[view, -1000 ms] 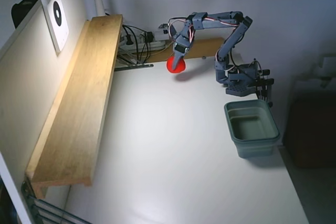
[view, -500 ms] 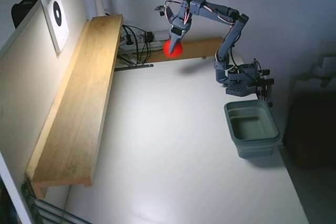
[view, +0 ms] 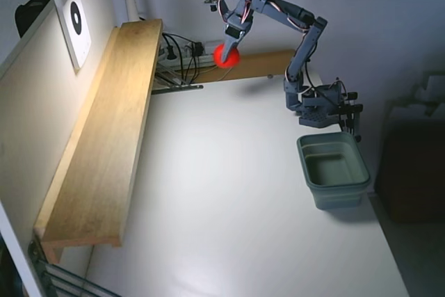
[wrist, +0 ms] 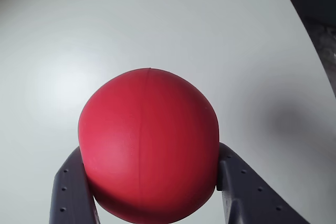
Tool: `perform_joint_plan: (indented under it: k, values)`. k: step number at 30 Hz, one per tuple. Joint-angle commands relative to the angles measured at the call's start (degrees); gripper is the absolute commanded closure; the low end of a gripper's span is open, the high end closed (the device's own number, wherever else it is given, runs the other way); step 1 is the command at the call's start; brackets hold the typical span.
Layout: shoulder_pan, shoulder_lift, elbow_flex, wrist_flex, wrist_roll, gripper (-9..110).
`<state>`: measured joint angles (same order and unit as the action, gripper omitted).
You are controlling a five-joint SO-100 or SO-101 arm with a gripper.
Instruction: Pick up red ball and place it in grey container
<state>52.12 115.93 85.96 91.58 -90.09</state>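
Compared with the earlier frames, the arm has risen and swung further back, lifting the tool (view: 228, 52) clear of the desk (view: 229, 193). The tool is closed around the red ball (wrist: 148, 145), one finger (wrist: 73, 190) on each flank, at or just below its widest girth. The ball hangs high above the desk, well apart from the grey container (view: 334, 170), which stands empty beside the arm's base (view: 321, 108). Smooth and round, the ball looks light but likely slippery; a grip across the middle seems safest.
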Motion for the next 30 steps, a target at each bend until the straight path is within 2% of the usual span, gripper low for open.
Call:
perform_joint_plan:
  k: [1,30]
  values:
    - [-5.3,0.3,-2.1,0.8,0.1,78]
    - [-54.4,0.3,-2.1,0.8,0.1,78]
